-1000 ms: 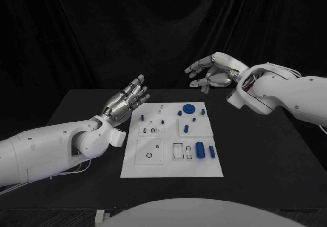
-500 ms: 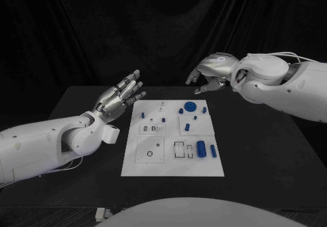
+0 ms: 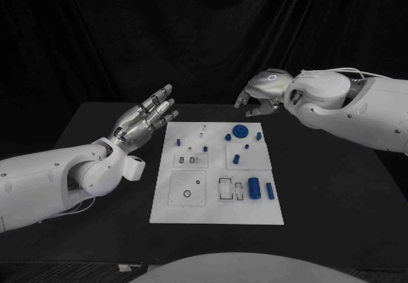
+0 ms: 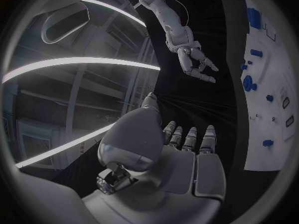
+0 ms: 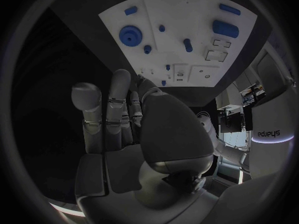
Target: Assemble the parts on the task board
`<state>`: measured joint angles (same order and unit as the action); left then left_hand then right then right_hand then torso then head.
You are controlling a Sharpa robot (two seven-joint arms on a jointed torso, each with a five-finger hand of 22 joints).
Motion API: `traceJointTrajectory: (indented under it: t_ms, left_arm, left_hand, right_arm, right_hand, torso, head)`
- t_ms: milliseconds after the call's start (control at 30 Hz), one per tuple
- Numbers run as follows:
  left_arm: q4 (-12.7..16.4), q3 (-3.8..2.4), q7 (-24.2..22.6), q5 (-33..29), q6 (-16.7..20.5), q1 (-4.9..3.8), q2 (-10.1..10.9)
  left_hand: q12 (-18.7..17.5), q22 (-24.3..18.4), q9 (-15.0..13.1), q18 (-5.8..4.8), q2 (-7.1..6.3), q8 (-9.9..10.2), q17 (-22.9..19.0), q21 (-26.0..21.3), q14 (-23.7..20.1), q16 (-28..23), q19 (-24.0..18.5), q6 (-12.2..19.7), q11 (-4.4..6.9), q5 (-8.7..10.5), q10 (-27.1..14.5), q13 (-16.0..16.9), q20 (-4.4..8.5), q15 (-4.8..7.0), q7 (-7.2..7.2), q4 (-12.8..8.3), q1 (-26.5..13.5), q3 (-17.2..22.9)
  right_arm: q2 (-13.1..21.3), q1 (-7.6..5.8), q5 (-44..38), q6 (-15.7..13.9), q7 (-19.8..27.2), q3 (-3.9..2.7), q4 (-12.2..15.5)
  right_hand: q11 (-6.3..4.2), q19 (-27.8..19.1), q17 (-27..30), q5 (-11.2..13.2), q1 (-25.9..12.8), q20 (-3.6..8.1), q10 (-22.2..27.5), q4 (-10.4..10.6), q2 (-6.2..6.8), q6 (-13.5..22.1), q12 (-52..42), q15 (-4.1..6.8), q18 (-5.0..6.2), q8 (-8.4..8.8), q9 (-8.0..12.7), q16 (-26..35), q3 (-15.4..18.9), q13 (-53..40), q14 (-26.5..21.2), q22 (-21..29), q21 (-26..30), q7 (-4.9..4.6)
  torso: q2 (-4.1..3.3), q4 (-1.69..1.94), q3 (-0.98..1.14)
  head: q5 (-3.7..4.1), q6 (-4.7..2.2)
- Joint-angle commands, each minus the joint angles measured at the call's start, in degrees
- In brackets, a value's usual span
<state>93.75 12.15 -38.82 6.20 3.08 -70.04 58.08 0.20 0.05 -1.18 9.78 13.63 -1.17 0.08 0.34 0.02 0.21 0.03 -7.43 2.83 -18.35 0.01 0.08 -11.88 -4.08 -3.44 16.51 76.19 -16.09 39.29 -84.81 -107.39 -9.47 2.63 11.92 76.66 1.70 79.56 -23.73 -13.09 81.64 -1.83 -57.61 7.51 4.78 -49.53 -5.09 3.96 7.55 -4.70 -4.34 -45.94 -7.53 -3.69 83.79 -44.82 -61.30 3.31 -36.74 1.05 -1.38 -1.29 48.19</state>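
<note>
Head view: pre-grasp stage, left hand (image 3: 144,119) spread wide and empty, right hand (image 3: 262,94) loosely curled, empty, above white task board (image 3: 255,215); next, reach for blue toothed gear (image 3: 240,130).

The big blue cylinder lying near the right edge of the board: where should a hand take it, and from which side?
Judging from its pose, grip the big blue cylinder across its middle, coming from above. It lies flat on the task board, its long axis running away from the robot, so fingers can close on its curved sides. The slimmer blue piece beside it leaves little room there.
</note>
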Motion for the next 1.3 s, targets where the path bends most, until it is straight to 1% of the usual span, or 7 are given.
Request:
traceJointTrajectory:
  t_ms: [33, 133, 267, 633, 800, 1133, 1300]
  left_arm:
    - [0.48, -0.04, -9.16, 1.12, 0.42, -0.25, 0.21]
    - [0.76, -0.04, -9.24, 1.14, 0.37, -0.34, 0.51]
    - [0.86, -0.04, -9.2, 1.16, 0.16, -0.4, 0.68]
    - [0.56, -0.04, -8.89, 1.16, -0.86, -0.43, 0.69]
    - [0.48, -0.03, -8.91, 1.17, -1.29, -0.43, 0.58]
    - [0.23, -0.03, -8.78, 1.17, -1.84, -0.43, 0.66]
    - [0.01, -0.03, -8.88, 1.17, -2.35, -0.43, 0.64]
  left_hand:
    - [-0.2, -0.05, 0.02, 0.46, 0.01, 0.02, -0.08, -0.34, -0.02, -0.21, -0.03, -0.25, -0.44, -0.43, -0.01, -0.08, 0.27, 0.42, 0.26, -0.02, 0.55, 0.33]
    - [-0.2, -0.04, 0.02, 0.47, 0.0, 0.03, -0.08, -0.33, -0.02, -0.21, -0.02, -0.19, -0.57, -1.4, -0.01, -0.08, 0.14, 0.37, 0.43, -0.12, 1.24, 0.58]
    - [-0.2, -0.02, 0.02, 0.47, -0.06, 0.02, -0.08, -0.3, -0.02, -0.21, 0.01, -0.2, -0.62, -2.41, -0.01, -0.08, -0.04, 0.34, 0.67, -0.17, 1.86, 0.8]
    - [-0.2, -0.01, 0.03, 0.47, 0.03, 0.04, -0.08, -0.28, -0.02, -0.21, 0.03, -0.1, -0.73, -2.94, -0.01, -0.08, -0.17, 0.23, 0.88, -0.15, 2.15, 0.96]
    - [-0.2, 0.03, 0.02, 0.48, 0.12, 0.03, -0.08, -0.24, -0.02, -0.21, 0.08, -0.13, -0.8, -3.19, -0.01, -0.08, -0.35, 0.14, 1.06, -0.14, 2.32, 1.07]
    - [-0.2, 0.04, 0.0, 0.48, 0.21, 0.01, -0.08, -0.22, -0.02, -0.21, 0.1, -0.22, -1.12, -3.84, -0.01, -0.08, -0.65, 0.02, 1.37, -0.2, 2.68, 1.27]
    - [-0.2, 0.05, -0.01, 0.48, 0.03, -0.02, -0.08, -0.21, -0.02, -0.21, 0.11, -0.32, -1.3, -6.14, -0.01, -0.08, -0.85, -0.08, 1.55, -0.7, 3.87, 1.75]
  right_arm:
    - [-0.4, 0.31, -1.33, 1.06, -0.76, -0.05, -0.8]
    - [-1.18, 0.84, -1.3, 0.44, 0.22, -0.05, -2.0]
    - [-2.31, 1.79, -1.27, -0.03, 1.19, -0.05, -3.67]
    - [-3.97, 3.87, -0.39, -1.18, 2.43, -0.05, -6.01]
    - [-4.62, 4.59, -0.27, -1.19, 2.71, -0.05, -6.75]
    - [-5.72, 5.8, -0.21, -0.95, 3.14, -0.05, -8.47]
    - [-6.33, 6.36, -0.2, -1.39, 3.51, -0.05, -9.36]
  right_hand:
    - [-0.35, 0.53, -1.1, 0.68, -0.38, 0.08, -0.09, -0.02, 0.34, -0.02, 0.29, 0.51, 0.16, 0.17, -0.07, -1.01, -0.31, -0.04, 0.08, -1.67, -1.07, 0.23]
    - [-0.77, 1.33, -12.43, -2.65, 0.74, 0.52, 0.86, -1.03, 0.66, -2.22, 0.87, 0.91, -0.91, -0.76, -0.81, -9.92, -2.1, -0.14, 1.39, -8.5, -5.58, -1.04]
    - [-0.96, 1.16, -15.31, -2.41, 0.49, 0.66, -0.11, -1.0, 1.31, -1.9, -0.07, 1.05, -1.13, -0.39, -1.04, -12.52, -3.44, -0.35, 1.1, -10.48, -7.0, -0.9]
    - [-0.69, 0.79, -17.57, 1.97, -0.91, 0.51, 0.69, -0.57, 2.28, 0.01, -0.64, 0.87, -1.33, 0.71, -0.98, -14.81, -3.82, -0.39, 0.54, -12.84, -8.59, -2.55]
    - [-0.63, 0.81, -17.92, 2.07, -0.99, 0.48, 0.69, -0.55, 2.29, 0.39, -0.77, 0.84, -1.38, 0.86, -0.88, -15.11, -3.83, -0.42, 0.52, -13.23, -8.84, -2.84]
    - [-0.47, 0.69, -18.04, 2.45, -1.44, 0.39, 0.86, -0.42, 2.54, 0.53, -0.94, 0.74, -1.41, 0.72, -0.79, -15.33, -3.57, -0.45, 0.39, -13.61, -9.06, -2.95]
    - [-0.45, 0.59, -18.17, 2.22, -1.32, 0.33, 0.84, -0.52, 2.32, -0.21, -1.11, 0.69, -1.41, 0.34, -0.92, -15.48, -3.74, -0.48, 0.3, -13.82, -9.16, -3.07]
  torso:
    - [-1.7, 0.65, -0.35]
    - [-2.25, 0.94, -0.46]
    - [-2.84, 1.64, -0.65]
    - [-3.73, 1.62, -0.68]
    - [-3.77, 1.82, -0.53]
    - [-3.65, 1.69, -0.81]
    - [-3.66, 1.8, -0.78]
  head:
    - [0.47, -0.81]
    - [0.51, -1.2]
    - [1.11, -1.68]
    - [1.54, -1.87]
    - [1.63, -1.51]
    - [1.22, -0.84]
    - [1.38, -0.92]
